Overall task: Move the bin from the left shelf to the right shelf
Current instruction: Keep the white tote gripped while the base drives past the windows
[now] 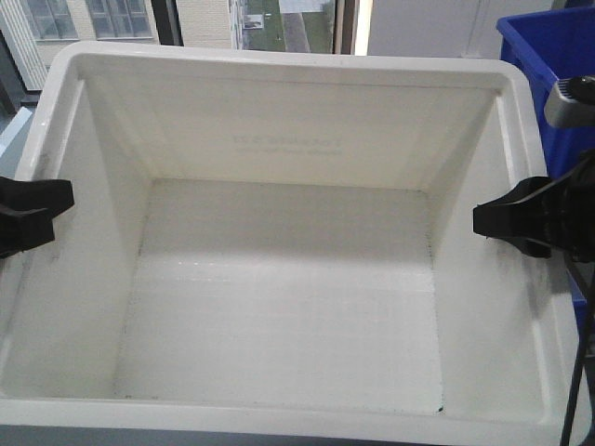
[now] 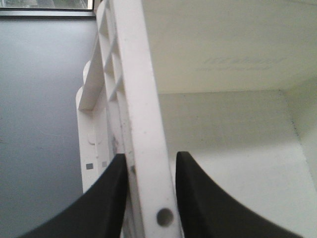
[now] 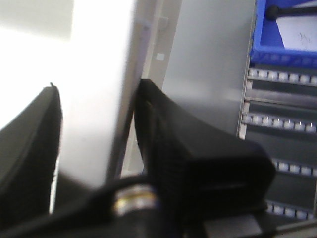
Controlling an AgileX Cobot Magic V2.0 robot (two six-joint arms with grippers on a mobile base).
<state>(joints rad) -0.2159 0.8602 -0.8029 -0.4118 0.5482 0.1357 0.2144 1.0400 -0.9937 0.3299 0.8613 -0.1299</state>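
Observation:
The large white bin (image 1: 279,279) fills the front view, open side up and with nothing in it; faint print shows through its far wall. My left gripper (image 1: 54,212) straddles the bin's left wall and my right gripper (image 1: 493,221) straddles the right wall. In the left wrist view the thick rim (image 2: 143,124) runs between the two black fingers (image 2: 106,203), and the left gripper (image 2: 151,157) is shut on it. In the right wrist view the bright white bin wall (image 3: 99,74) sits between the dark fingers (image 3: 163,144), with the right gripper (image 3: 96,87) shut on it.
A dark blue tote (image 1: 548,65) stands just beyond the bin's right far corner. The right wrist view shows a blue tote (image 3: 282,34) on a shelf above roller rails (image 3: 277,124). A grey surface (image 2: 39,124) lies left of the bin. Windows (image 1: 121,19) are behind.

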